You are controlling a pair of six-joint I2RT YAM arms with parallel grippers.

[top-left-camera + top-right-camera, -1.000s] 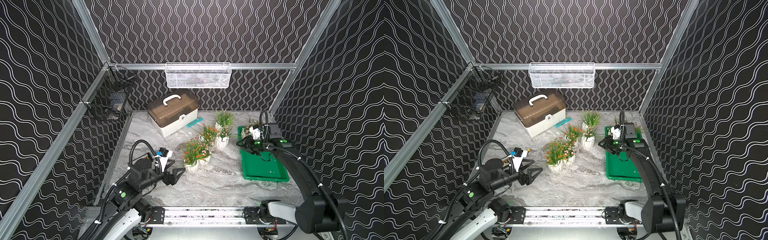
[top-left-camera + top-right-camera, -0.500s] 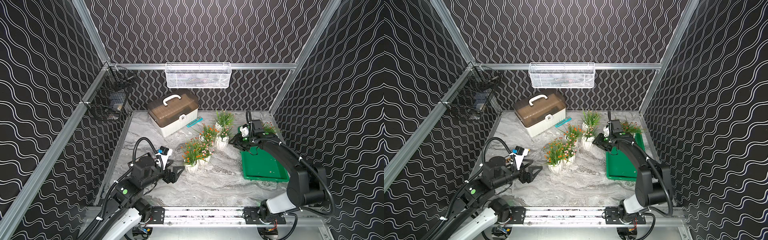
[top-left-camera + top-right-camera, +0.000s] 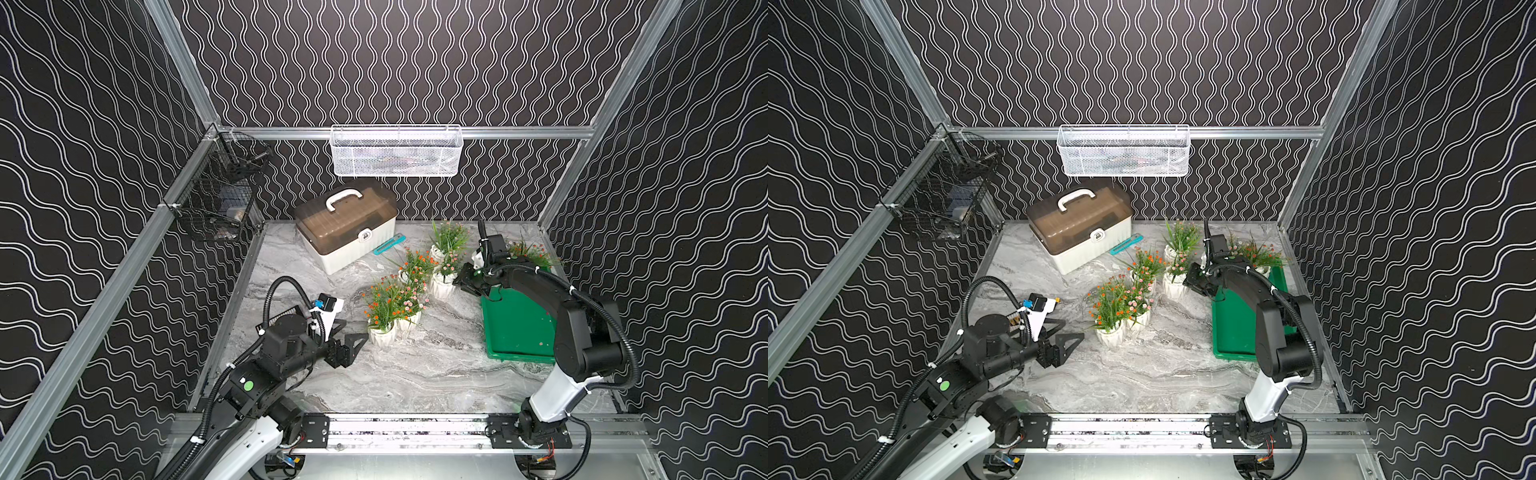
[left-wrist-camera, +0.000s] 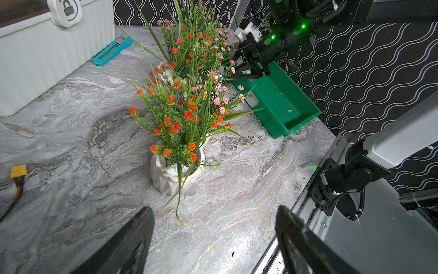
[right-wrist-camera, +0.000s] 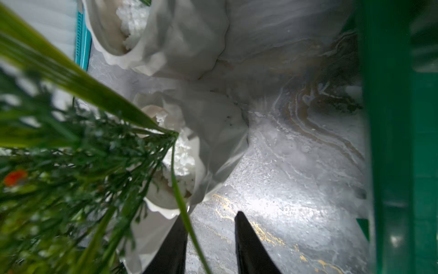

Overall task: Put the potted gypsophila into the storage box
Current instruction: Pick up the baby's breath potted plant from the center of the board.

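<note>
Six pots make up the potted gypsophila (image 3: 390, 303) in both top views. I read their positions as follows.

1. One pot (image 3: 528, 255) stands inside the storage box (image 3: 519, 332), at its far end, partly hidden behind the right arm.
2. Five pots stand upright on the marble table (image 3: 415, 374), on the left-arm side of the box. The front pair (image 3: 384, 334) touch each other. The middle pot (image 3: 441, 286) stands just beside the box's far corner, and a fourth pot (image 3: 405, 276) sits next to it. The rear pot (image 3: 438, 251) is nearest the back wall.

The right gripper (image 3: 463, 282) sits low between the middle pot and the box wall. In the right wrist view its fingers (image 5: 248, 237) stand a narrow gap apart. Nothing solid is pinched, and a single grass blade crosses the gap. The pot rim (image 5: 166, 208) lies right at one fingertip; I cannot tell whether they touch.

The left gripper (image 3: 353, 347) hovers near the front pair with its jaws spread wide and empty. In the left wrist view both fingers (image 4: 135, 237) are over bare marble, with the nearest pot (image 4: 175, 173) ahead and clear of them.

A white case (image 3: 347, 232) and a teal utility knife (image 3: 389, 244) lie behind the pots.
</note>
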